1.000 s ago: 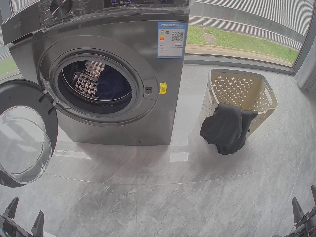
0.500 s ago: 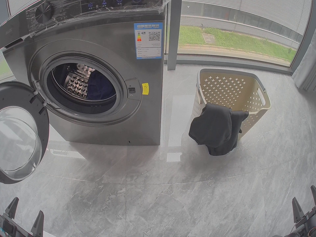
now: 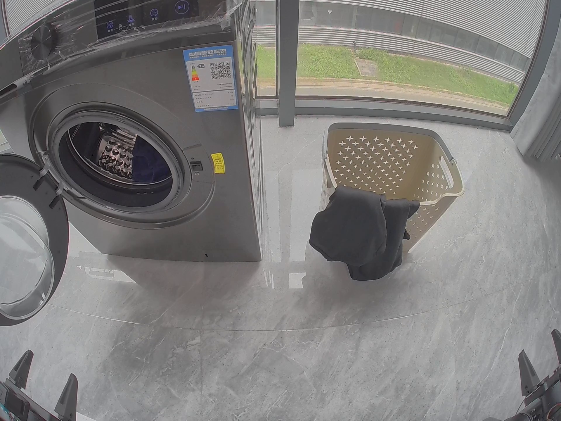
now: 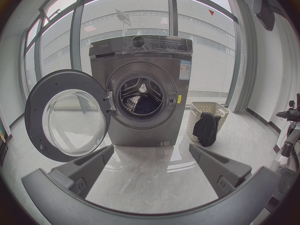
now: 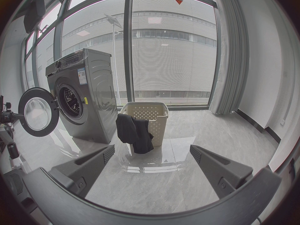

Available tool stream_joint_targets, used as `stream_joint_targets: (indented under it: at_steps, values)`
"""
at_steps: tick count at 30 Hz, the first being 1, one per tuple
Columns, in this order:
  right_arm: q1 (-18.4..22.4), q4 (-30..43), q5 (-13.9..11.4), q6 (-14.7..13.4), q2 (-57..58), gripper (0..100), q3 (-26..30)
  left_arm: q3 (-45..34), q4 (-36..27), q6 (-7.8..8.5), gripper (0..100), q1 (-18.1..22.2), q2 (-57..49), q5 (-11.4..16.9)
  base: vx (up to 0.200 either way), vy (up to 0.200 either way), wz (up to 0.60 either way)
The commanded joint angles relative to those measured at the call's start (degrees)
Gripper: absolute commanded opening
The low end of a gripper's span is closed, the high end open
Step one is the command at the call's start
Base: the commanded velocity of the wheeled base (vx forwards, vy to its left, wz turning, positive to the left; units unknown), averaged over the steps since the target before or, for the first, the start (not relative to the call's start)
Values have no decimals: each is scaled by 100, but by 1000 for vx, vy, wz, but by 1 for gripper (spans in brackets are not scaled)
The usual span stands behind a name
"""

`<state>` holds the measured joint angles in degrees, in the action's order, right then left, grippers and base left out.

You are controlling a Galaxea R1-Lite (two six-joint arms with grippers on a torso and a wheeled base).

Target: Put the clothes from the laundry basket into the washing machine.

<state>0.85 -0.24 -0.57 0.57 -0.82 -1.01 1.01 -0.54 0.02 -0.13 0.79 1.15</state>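
A dark grey garment (image 3: 359, 238) drapes over the cream perforated plastic laundry basket (image 3: 383, 127) rim, beside the open-doored grey metal washing machine (image 3: 228, 206). The left tool (image 4: 150, 147) and right tool (image 5: 152, 147) are spread wide, empty.

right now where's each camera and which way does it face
Head view: high, looking down at washing machine and basket; left gripper and right gripper at bottom corners.
Left wrist view: low, faces the machine's open door; left gripper open.
Right wrist view: low, faces the basket's draped garment; right gripper open.
All share machine, basket, garment.
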Motion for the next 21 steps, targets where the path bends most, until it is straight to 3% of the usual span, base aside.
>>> stream_joint_targets:
  at_steps: [1, 5, 11, 21]
  values:
    - [3, -11, -4, 4, 47, 100, 101, -75, 1, 6, 100, 5, -27, 0, 200, 0, 0]
    - [3, -11, -4, 4, 47, 100, 101, -75, 1, 6, 100, 5, -35, 0, 200, 0, 0]
    - [3, -11, -4, 4, 47, 100, 101, -75, 1, 6, 100, 5, -27, 0, 0, 0, 0]
    - [3, -11, -4, 4, 47, 100, 101, -75, 1, 6, 100, 5, -35, 0, 0, -200, 0]
